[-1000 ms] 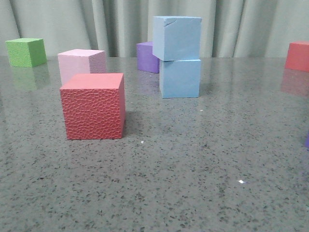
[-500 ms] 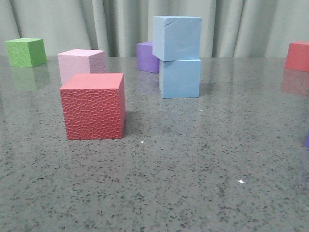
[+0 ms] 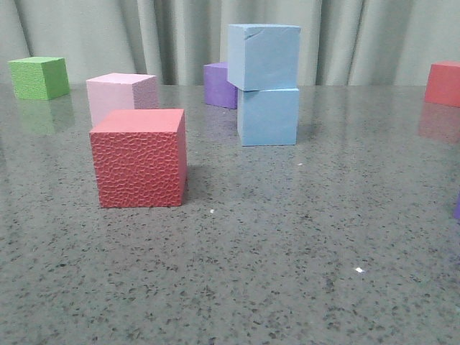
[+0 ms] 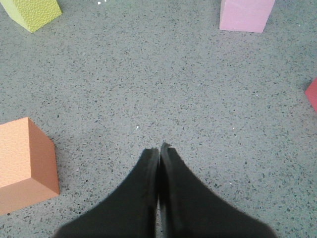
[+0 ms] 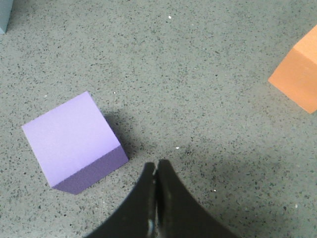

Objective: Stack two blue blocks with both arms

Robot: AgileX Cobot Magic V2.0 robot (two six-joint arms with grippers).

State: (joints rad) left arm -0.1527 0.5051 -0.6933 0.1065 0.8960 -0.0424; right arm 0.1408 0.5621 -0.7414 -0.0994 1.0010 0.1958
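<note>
Sky-blue foam on sky-blue foam: we see the upper blue block (image 3: pixel 263 56) sitting on the lower blue block (image 3: pixel 268 116) toward the back of the counter (image 3: pixel 287 251), so we judge the stack done. The top cube is twisted a little and overhangs toward the robot's left, not flush. That offset is the main risk; a bump to the counter or an arm sweeping near could tip it, as we'd guess light foam has little weight to hold it down. The purple cube (image 3: pixel 219 85) stands just behind the stack.

Neither arm shows in the front view. The left gripper (image 4: pixel 159 149) is clenched with nothing between its fingers, above bare counter, with an orange cube (image 4: pixel 26 159), a pink cube (image 4: pixel 246 14) and a lime-green cube (image 4: pixel 30 12) around it. The right gripper (image 5: pixel 156 166) is likewise clenched and empty, near a lilac cube (image 5: pixel 72 141).

Materials: matte smooth faces on the blue blocks, a pebbled skin on the red textured cube (image 3: pixel 140 158), and glossy speckled grey stone for the counter, which mirrors the cubes faintly.
</note>
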